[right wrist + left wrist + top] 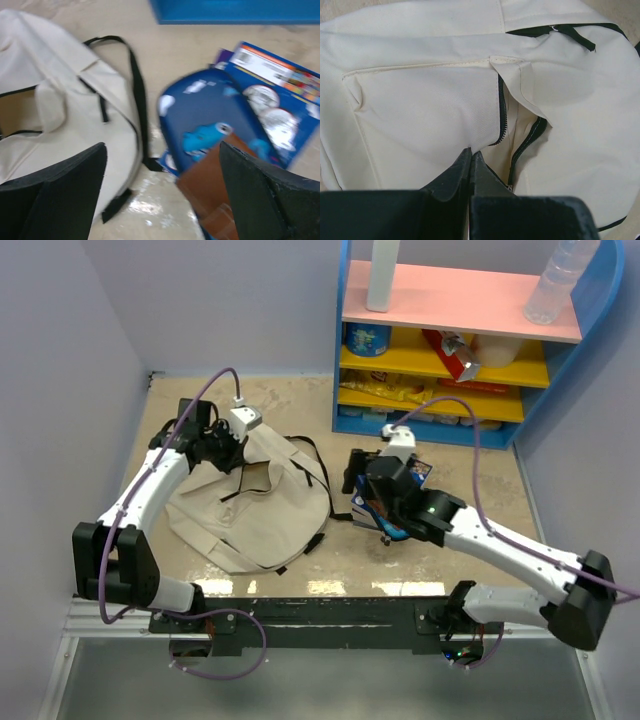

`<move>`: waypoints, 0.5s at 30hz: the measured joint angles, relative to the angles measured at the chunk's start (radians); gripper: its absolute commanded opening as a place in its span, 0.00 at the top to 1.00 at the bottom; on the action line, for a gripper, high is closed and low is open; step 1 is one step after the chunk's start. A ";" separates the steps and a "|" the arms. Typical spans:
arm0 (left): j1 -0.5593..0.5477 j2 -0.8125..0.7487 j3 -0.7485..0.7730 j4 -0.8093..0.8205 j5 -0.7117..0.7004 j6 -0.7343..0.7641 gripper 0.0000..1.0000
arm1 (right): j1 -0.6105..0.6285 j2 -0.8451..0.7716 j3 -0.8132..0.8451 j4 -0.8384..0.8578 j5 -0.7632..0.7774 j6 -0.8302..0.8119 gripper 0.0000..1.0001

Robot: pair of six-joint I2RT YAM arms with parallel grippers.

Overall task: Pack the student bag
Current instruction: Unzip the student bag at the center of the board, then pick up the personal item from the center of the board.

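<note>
Beige tabletop point(285, 400), left pincer point(471, 156) clamped on student bag point(420, 110), right pincer point(161, 146) apart, book point(280, 85) print blurred

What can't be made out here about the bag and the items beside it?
- Inside the student bag: left wrist view shows only a narrow zip gap; too small from above.
- Whether the left gripper pinches fabric: shut fingers hide it.
- The brown item: blurred, cut by the bottom edge in the right wrist view; mostly under the right arm from above.
- Print on the book: blurred, right wrist view.
</note>
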 measured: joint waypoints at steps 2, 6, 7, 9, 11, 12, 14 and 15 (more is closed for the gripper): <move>0.000 -0.004 -0.001 0.000 0.000 0.000 1.00 | -0.035 -0.089 -0.038 -0.087 0.039 0.023 0.01; -0.003 -0.006 -0.001 -0.001 0.000 -0.001 1.00 | -0.064 -0.258 -0.070 -0.233 0.088 0.074 0.01; -0.005 -0.006 -0.001 0.000 0.000 -0.001 1.00 | -0.070 -0.291 -0.074 -0.258 0.095 0.088 0.01; -0.010 -0.006 -0.001 0.000 -0.001 -0.001 1.00 | -0.081 -0.346 -0.085 -0.299 0.100 0.111 0.01; -0.017 -0.006 -0.001 0.000 -0.004 -0.002 1.00 | -0.094 -0.378 -0.100 -0.330 0.102 0.130 0.01; -0.021 -0.006 -0.001 0.000 -0.005 -0.003 1.00 | -0.101 -0.388 -0.110 -0.344 0.101 0.139 0.01; -0.027 -0.008 -0.001 0.000 -0.005 -0.005 1.00 | -0.114 -0.397 -0.129 -0.359 0.098 0.148 0.01; -0.030 -0.008 -0.001 -0.001 -0.006 -0.008 1.00 | -0.122 -0.397 -0.141 -0.365 0.093 0.151 0.01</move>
